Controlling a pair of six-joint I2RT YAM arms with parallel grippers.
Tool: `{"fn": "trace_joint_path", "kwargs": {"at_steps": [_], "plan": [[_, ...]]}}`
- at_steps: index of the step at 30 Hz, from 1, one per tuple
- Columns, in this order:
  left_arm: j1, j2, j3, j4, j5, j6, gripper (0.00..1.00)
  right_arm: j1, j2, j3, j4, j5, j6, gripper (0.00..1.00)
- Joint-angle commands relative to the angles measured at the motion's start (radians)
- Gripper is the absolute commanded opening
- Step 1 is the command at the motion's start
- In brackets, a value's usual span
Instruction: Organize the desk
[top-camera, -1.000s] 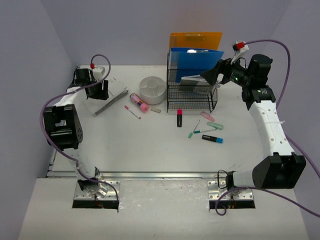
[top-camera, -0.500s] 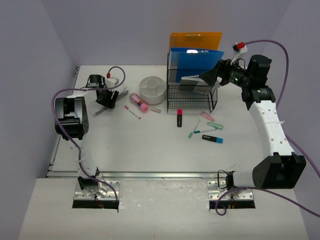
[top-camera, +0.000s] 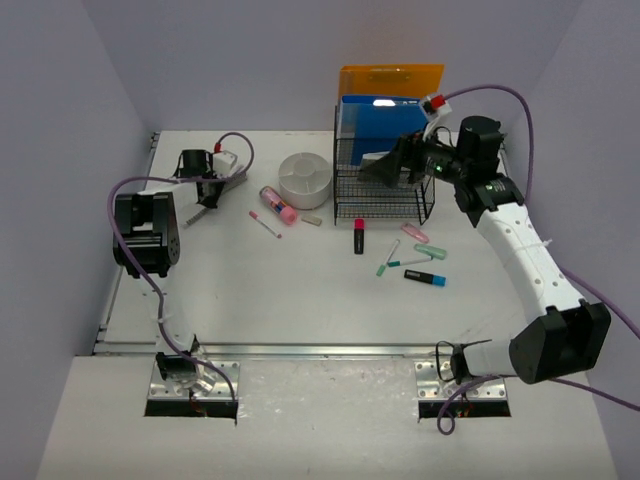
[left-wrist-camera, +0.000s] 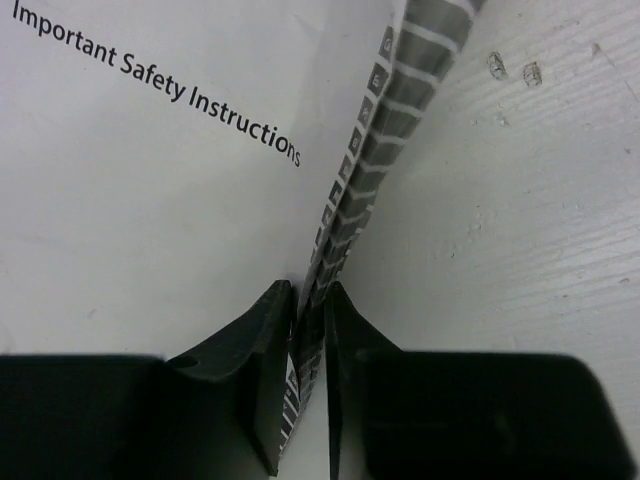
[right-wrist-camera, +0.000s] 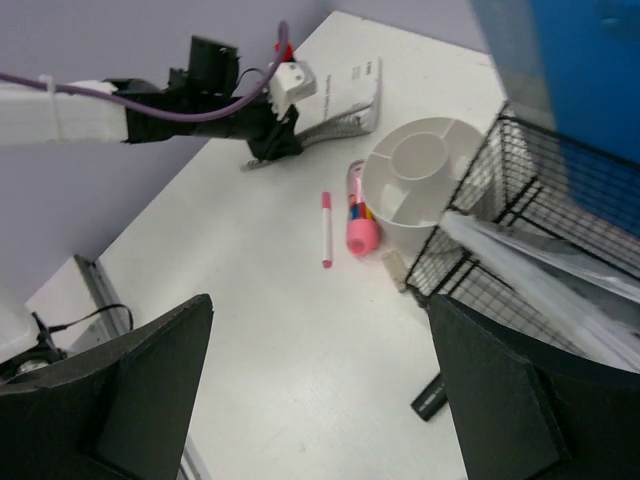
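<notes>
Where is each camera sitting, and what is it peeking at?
Top camera: high behind the arms, looking down at the desk; left arm and right arm show.
Left wrist: on the left gripper, looking at the booklet it pinches; two fingers show.
Right wrist: on the open right gripper, looking across at the round tray; two fingers show.
Shared: top and right wrist both show round tray and booklet.

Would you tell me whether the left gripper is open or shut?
Shut: in the left wrist view the fingers of the left gripper pinch the tabbed edge of the booklet.
</notes>
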Motion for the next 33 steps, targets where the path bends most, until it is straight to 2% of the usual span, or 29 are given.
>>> {"fn": "trace_joint_path", "kwargs": {"at_steps": [1,9,17,22,26,30,33], "plan": [[0.026,0.022,-0.009,-0.025,0.011,-0.045,0.00,0.098,0.024,0.015,0.079,0.072,0.062,0.89],[0.126,-0.210,0.079,-0.166,0.208,-0.219,0.00,0.179,0.176,0.098,0.140,0.149,0.364,0.93],[0.208,-0.513,0.137,-0.307,0.412,-0.318,0.00,0.316,0.309,0.279,0.137,0.254,0.366,0.95],[0.207,-0.693,0.061,-0.327,0.509,-0.328,0.00,0.375,0.379,0.367,0.139,0.270,0.483,0.96],[0.207,-0.845,-0.020,-0.312,0.630,-0.358,0.00,0.433,0.409,0.400,0.213,0.282,0.538,0.99],[0.209,-0.913,-0.081,-0.267,0.766,-0.463,0.00,0.481,0.451,0.441,0.240,0.268,0.541,0.99],[0.209,-0.947,-0.121,-0.199,0.844,-0.614,0.00,0.508,0.467,0.447,0.249,0.258,0.512,0.99]]}}
